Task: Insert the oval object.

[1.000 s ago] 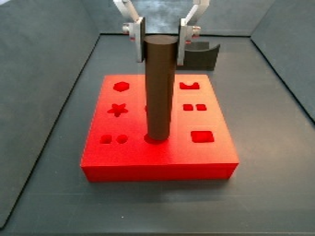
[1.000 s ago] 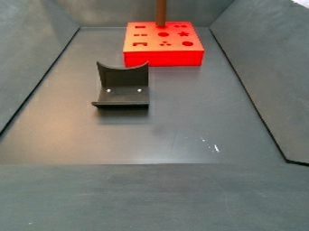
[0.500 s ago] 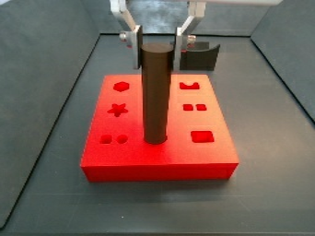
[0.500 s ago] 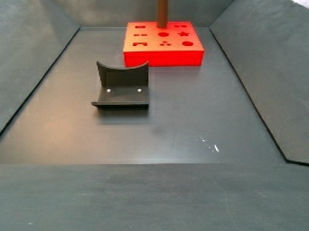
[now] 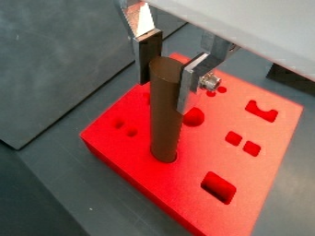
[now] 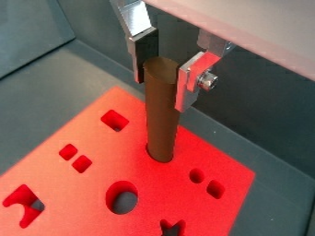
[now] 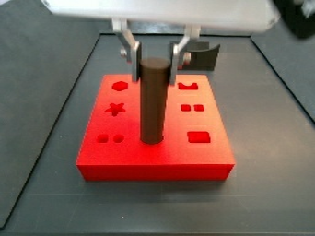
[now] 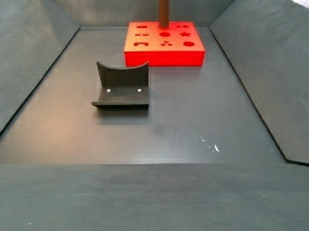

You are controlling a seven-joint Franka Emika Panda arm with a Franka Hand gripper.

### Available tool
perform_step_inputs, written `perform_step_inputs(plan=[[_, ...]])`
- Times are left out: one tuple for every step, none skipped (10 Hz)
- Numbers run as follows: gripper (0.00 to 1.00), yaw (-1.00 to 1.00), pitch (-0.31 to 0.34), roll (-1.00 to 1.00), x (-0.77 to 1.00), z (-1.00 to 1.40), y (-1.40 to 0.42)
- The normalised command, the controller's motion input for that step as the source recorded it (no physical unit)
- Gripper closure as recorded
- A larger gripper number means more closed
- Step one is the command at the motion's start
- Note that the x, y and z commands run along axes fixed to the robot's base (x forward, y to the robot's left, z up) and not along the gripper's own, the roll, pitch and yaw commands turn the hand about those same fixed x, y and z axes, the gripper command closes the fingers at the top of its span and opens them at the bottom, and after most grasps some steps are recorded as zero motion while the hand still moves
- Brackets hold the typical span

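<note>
The oval object (image 7: 153, 101) is a tall dark brown peg standing upright in a hole near the front middle of the red board (image 7: 197, 161). My gripper (image 7: 154, 63) is directly above the board. Its silver fingers flank the peg's top end and are shut on it. Both wrist views show the peg (image 5: 167, 120) (image 6: 160, 111) with its lower end inside the board's hole (image 5: 135, 147) (image 6: 99, 157), and the gripper (image 5: 170, 78) (image 6: 167, 74) clamped at its top. In a side view only the peg's lower part (image 8: 161, 11) shows above the far board (image 8: 182, 56).
The board has several other shaped holes, such as a square one (image 7: 201, 137) and a star (image 7: 118, 109). The dark fixture (image 8: 121, 86) (image 7: 204, 53) stands on the grey floor away from the board; it also shows behind the board. Dark walls enclose the floor.
The gripper and the peg have moved down together. The peg sits deeper in the board's hole than a second ago, so less of it stands above the board.
</note>
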Motion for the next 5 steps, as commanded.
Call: perform_step_inputs(plan=[[1.0, 0.0, 0.0, 0.0, 0.2, -0.42, 0.0], [1.0, 0.0, 0.0, 0.0, 0.19, -0.41, 0.0], [1.0, 0.0, 0.0, 0.0, 0.2, -0.44, 0.0], [1.0, 0.0, 0.0, 0.0, 0.19, -0.43, 0.0], [1.0, -0.01, 0.0, 0.0, 0.17, -0.45, 0.0]])
